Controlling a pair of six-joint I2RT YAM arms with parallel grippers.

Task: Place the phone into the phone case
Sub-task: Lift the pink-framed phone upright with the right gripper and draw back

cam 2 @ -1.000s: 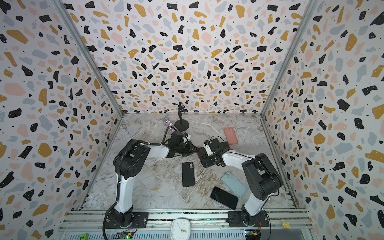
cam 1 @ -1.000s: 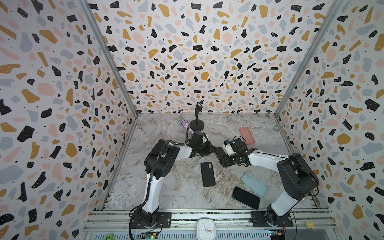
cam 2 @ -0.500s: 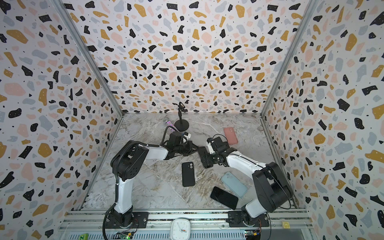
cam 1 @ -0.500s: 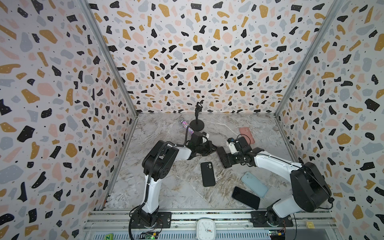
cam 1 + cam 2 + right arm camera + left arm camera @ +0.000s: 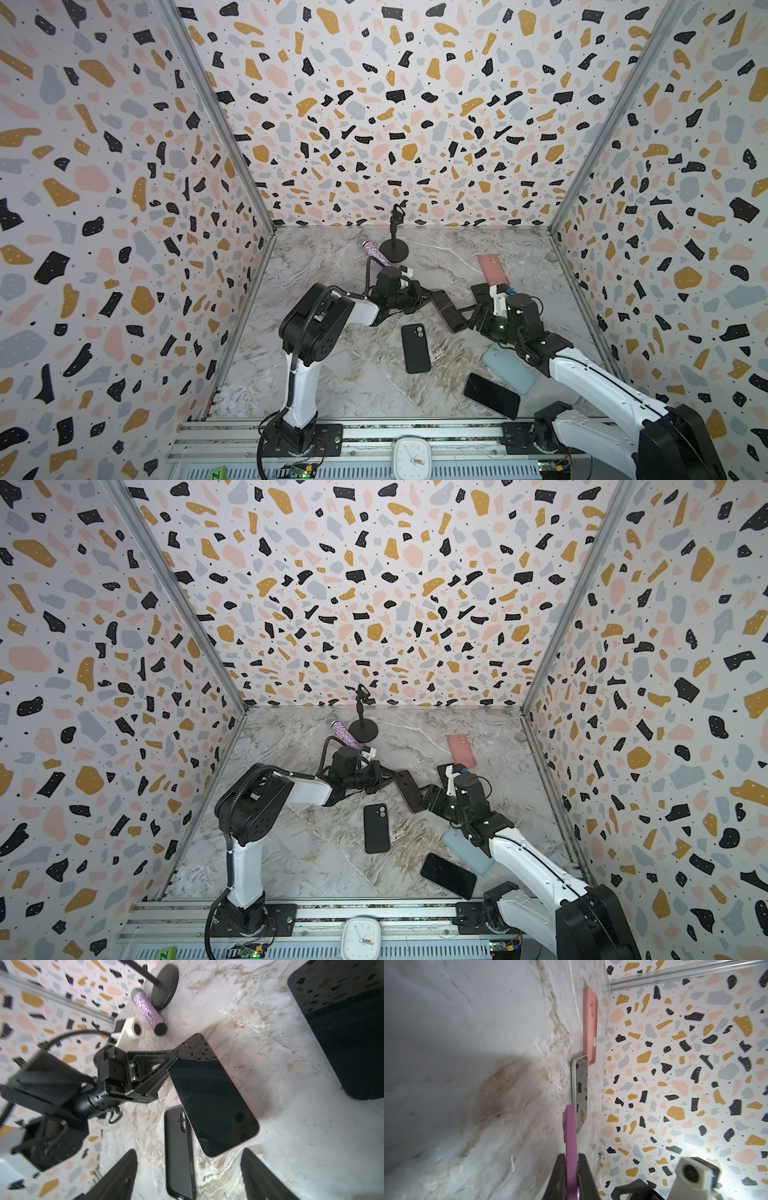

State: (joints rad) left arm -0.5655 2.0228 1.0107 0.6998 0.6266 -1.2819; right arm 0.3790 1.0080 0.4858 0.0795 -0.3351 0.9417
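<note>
I'm at the handover, I think: left end effector [image 5: 176, 1055] clamps the phone [image 5: 214, 1101], tilted near the case [image 5: 415, 348] on the counter [image 5: 332, 374]; the right end effector [image 5: 189, 1150], spread wide, should next take its free end.

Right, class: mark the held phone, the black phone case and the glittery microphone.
held phone [image 5: 212, 1095]: right wrist view, middle of its dark screen.
black phone case [image 5: 415, 351]: in a top view, middle of its black surface.
glittery microphone [image 5: 148, 1011]: right wrist view, sparkly handle.
</note>
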